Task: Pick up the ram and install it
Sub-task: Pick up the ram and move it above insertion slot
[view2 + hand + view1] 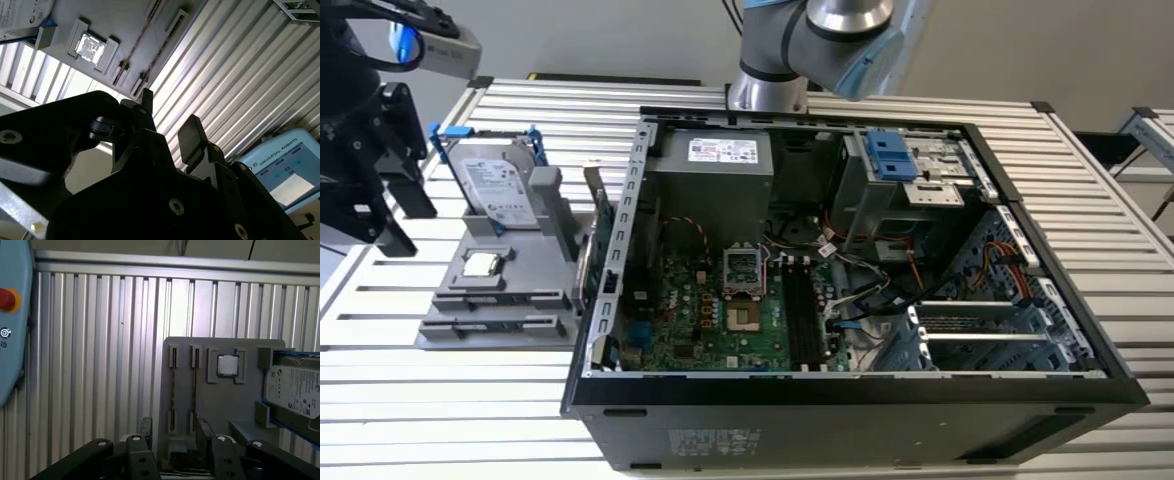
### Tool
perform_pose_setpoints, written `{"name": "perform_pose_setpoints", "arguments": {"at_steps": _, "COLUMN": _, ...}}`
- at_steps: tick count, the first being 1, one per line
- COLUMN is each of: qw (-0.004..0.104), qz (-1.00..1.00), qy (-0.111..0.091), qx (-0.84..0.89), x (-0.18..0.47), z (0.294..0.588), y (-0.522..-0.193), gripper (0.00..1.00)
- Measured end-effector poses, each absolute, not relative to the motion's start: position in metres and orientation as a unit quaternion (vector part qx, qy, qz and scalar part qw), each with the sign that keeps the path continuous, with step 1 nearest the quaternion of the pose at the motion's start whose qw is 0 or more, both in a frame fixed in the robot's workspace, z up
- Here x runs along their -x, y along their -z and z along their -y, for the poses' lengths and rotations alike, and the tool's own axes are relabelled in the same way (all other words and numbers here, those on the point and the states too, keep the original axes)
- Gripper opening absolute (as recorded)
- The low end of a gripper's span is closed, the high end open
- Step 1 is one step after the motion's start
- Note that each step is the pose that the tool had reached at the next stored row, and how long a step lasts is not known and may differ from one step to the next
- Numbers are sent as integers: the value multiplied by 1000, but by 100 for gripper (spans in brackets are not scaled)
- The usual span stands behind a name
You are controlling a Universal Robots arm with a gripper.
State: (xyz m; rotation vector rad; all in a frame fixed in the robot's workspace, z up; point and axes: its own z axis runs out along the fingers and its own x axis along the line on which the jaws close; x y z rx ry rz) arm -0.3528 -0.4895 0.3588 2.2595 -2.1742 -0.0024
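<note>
Work on the ram looks barely started. The bench (1121, 250) is made of silver slats, and a big open computer case (854, 400) sits on it. Just beside the case, on the exterior view's left, lies a gray holder (534, 272). The gripper (174, 432) hangs near the holder, on the side away from the case. Its fingers are apart and there is nothing between them.

A silver hard drive (494, 190) stands in the holder. Inside the case, the long black slots (801, 310) on the green board look bare, so the ram is probably not put in yet. The ram (603, 250) seems to be the thin sticks standing on edge in the two long rails of the holder, though that is hard to be sure of. A small square chip (483, 264) rests on the holder too.

White labels show on the hard drive and on the gray power box (707, 190) at the back of the case. Their print is too small to tell.
</note>
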Motion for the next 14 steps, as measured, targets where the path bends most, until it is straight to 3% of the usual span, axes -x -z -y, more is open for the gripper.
{"name": "perform_pose_setpoints", "arguments": {"at_steps": 14, "qw": 4, "qz": 693, "qy": -1, "qx": -721, "x": 353, "z": 488, "y": -349, "gripper": 100}}
